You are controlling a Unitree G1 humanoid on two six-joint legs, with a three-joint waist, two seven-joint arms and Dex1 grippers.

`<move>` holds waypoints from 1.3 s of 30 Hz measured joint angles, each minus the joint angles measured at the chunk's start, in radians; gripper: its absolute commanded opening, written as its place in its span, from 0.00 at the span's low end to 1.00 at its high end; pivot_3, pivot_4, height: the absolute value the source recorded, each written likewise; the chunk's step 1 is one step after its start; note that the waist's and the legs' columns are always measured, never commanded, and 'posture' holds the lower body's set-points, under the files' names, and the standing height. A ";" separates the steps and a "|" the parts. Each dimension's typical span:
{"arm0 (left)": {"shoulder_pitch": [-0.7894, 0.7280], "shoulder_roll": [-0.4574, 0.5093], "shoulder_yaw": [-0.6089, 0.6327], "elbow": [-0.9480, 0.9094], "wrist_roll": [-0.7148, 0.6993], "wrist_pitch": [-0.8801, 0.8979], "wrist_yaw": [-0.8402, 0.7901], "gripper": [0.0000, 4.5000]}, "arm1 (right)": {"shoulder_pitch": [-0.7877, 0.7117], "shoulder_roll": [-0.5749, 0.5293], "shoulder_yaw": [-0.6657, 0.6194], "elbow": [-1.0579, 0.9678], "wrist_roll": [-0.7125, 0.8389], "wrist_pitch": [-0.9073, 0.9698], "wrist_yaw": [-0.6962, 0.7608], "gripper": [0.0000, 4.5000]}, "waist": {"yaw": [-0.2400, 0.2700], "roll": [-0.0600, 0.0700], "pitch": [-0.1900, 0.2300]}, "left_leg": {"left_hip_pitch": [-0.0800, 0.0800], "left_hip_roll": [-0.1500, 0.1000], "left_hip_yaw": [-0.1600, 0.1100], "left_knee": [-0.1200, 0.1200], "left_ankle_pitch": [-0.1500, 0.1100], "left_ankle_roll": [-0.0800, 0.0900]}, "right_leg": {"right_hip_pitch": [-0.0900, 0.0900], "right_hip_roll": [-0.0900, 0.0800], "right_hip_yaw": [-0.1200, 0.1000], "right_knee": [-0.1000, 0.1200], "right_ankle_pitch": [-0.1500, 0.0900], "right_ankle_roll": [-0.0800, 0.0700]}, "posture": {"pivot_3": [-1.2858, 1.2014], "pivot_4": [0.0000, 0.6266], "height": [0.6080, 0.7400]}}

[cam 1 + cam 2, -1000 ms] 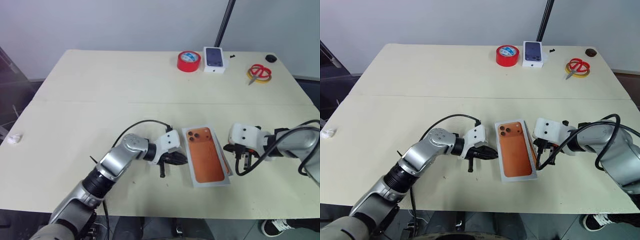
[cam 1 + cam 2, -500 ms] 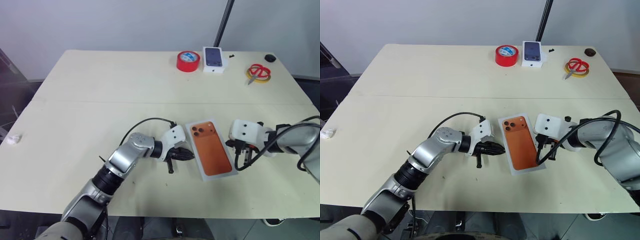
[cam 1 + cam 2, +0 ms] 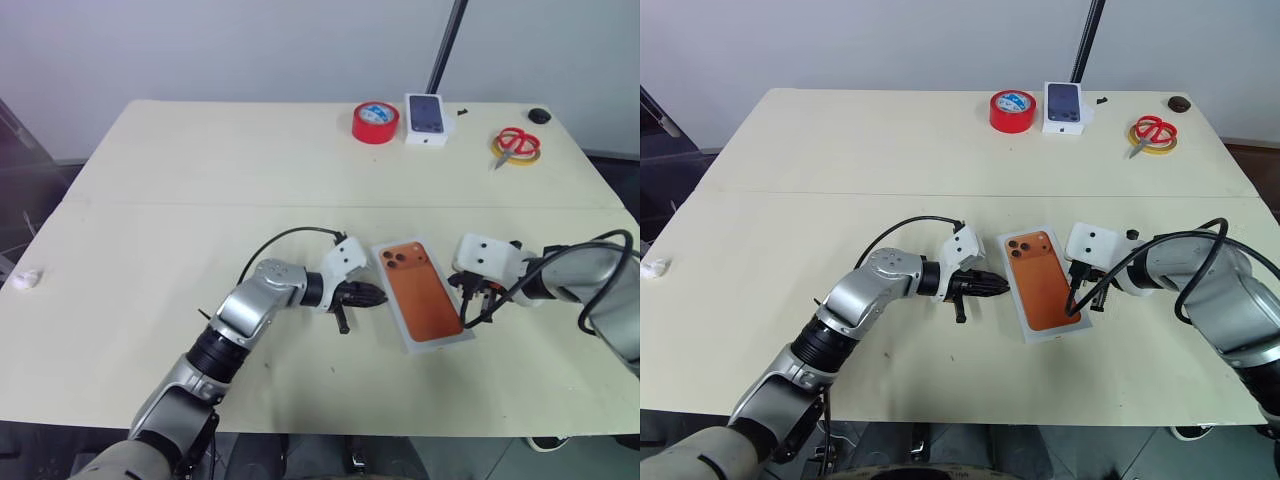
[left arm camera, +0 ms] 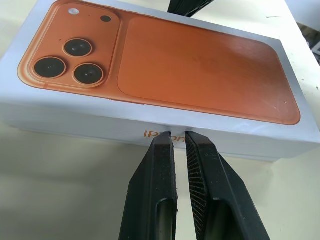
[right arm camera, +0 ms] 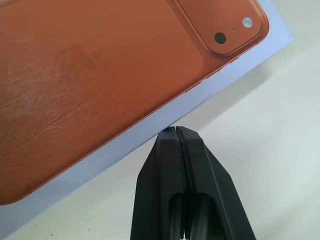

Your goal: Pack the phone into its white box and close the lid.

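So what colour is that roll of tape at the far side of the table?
Red, with a pale blue-white inner ring: the roll of tape shows best in the right eye view.

Cream table (image 3: 200, 180), faint seam running across its middle. Landmark = red tape roll (image 3: 376, 122), at the far edge. Just right of the roll: small white box w/ dark phone pic on top (image 3: 428, 118), a tiny black bit (image 3: 463, 113) beside it. Further right: red-handled scissors (image 3: 518, 143) lying on a yellow ring, then a small dark round thing (image 3: 540, 116) by the far right corner. Well nearer than the roll, a bit right: white box (image 3: 428, 296) flat on the table, skewed, orange phone back showing on top. Far left of the roll, at the near-left edge: a small white crumpled scrap (image 3: 24, 279).
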 measured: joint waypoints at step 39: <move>-0.163 -0.134 0.052 0.324 0.080 -0.155 0.120 0.10 | 0.303 -0.026 -0.217 -0.183 0.147 -0.022 -0.016 0.00 | 0.001 -0.003 -0.002 | 0.012 -0.001 -0.001 -0.001 0.000 0.000 | 0.014 0.000 -0.001 -0.003 0.000 0.001 | 0.52 0.24 0.94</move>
